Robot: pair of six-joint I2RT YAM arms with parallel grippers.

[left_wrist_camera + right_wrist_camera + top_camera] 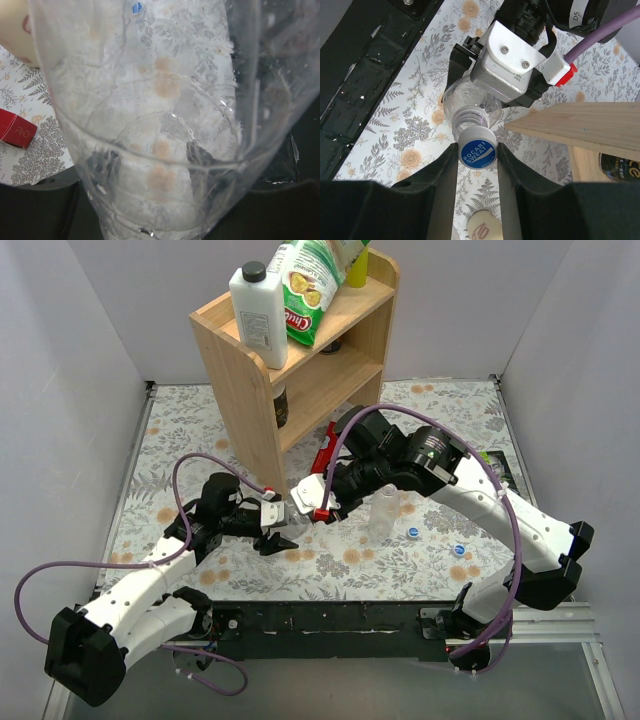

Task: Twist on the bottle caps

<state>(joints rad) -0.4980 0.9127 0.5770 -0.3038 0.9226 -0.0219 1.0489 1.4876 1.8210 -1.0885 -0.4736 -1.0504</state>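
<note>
Near right on the counter (180, 430): two loose caps (459, 550) beside a standing bottle (383, 512). Farther in, left end effector (277, 532) clamped on the held bottle (165, 125) by its body: thin, light, clear plastic, likely to buckle if squeezed. At its open neck, right end effector (477, 152) pinching the cap (478, 146) by the rim; small, stiff, probably slick.
</note>
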